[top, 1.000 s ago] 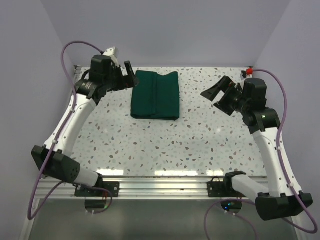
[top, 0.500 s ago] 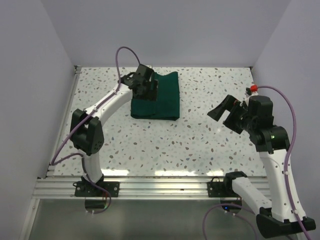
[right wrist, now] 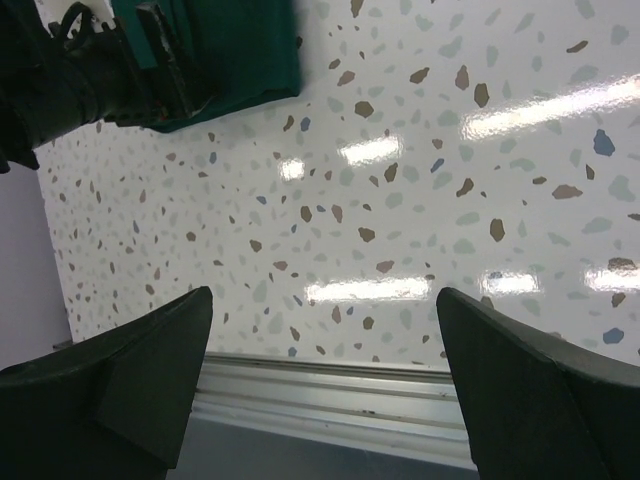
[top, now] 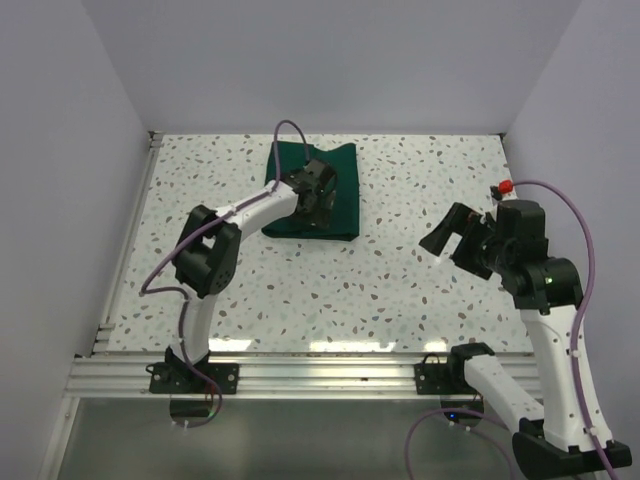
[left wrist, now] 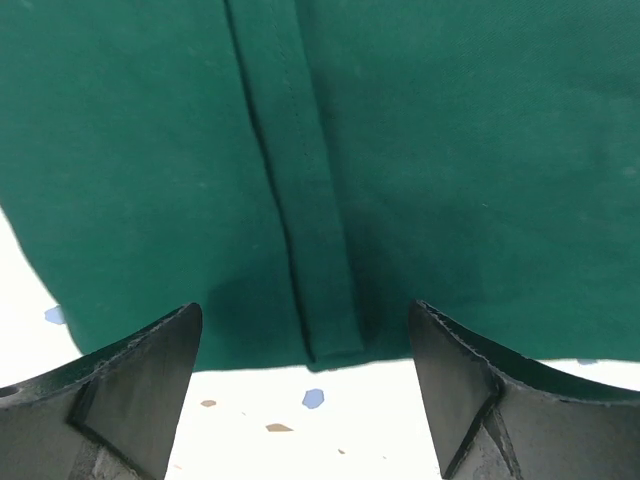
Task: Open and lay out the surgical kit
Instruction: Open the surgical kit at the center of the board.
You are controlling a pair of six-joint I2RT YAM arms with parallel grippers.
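- Lavender walls close in three sides. White speckled desk (top: 400, 290), with an aluminium rail (top: 320, 368) along its near edge.
- Surgical kit: the dark green cloth wrap (top: 346, 190) lies folded shut as a flat rectangle. It sits at the far middle of the desk, slightly left of centre, its far edge near the back wall.
- Left arm reaches in from the near left. The left pincer (top: 318, 203) sits over the wrap, pointing down.
- Left wrist view: both fingers (left wrist: 140, 390) are spread wide, with cloth and desk below the gap.
- A stitched hem strip (left wrist: 300, 200) runs down the middle of that gap and stops at the cloth's edge. Speckled desk shows just past it.
- Left pincer is released, grasping nothing. It looks to hover just above the fabric, but I can't tell from these angles whether the tips touch.
- Right pincer (top: 455, 238) is raised over the right side of the desk, well apart from the wrap. Its fingers are wide, released, nothing held.
- Right wrist view: bare desk and the rail show between its fingers. A corner of the wrap and the left arm are at top left.
- A small red cable connector sits on the right arm.
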